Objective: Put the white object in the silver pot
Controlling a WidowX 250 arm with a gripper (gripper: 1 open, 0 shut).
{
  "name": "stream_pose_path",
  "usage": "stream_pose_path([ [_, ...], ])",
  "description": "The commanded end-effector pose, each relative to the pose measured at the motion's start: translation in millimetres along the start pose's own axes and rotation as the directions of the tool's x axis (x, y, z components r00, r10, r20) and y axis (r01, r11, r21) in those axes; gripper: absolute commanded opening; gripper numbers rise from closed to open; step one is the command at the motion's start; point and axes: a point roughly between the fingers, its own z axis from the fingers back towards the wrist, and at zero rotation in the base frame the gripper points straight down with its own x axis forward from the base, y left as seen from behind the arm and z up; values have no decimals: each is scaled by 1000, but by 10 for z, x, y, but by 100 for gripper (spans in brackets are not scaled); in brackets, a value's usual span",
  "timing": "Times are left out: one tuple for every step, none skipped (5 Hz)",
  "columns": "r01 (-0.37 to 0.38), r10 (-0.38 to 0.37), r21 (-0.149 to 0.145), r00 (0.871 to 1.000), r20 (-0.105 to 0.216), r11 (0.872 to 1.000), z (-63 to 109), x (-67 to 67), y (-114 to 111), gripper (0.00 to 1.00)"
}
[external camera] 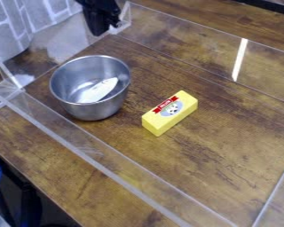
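The white object (100, 89) lies inside the silver pot (90, 86), resting on its bottom toward the right side. The pot stands on the wooden table at the left. My black gripper (100, 25) hangs at the top edge of the view, behind and above the pot and well apart from it. Its fingers are together and hold nothing. Most of the arm is cut off by the frame.
A yellow block (169, 113) with a light-blue and red label lies to the right of the pot. A clear acrylic wall (74, 142) runs along the table's front left edge. Grey brick-patterned cloth fills the back left.
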Motion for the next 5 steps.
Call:
stream_pose_path([
  [-16, 15, 22, 1000, 22, 1000, 40, -64, 148, 0],
  [-15, 15, 11, 1000, -13, 1000, -129, -143, 164, 0],
  [-9, 9, -3, 999, -39, 1000, -350, -214, 113, 0],
  [-4, 3, -18, 998, -61, 1000, -552, -259, 65, 0],
  [1, -3, -30, 997, -77, 1000, -606, -260, 50, 0],
])
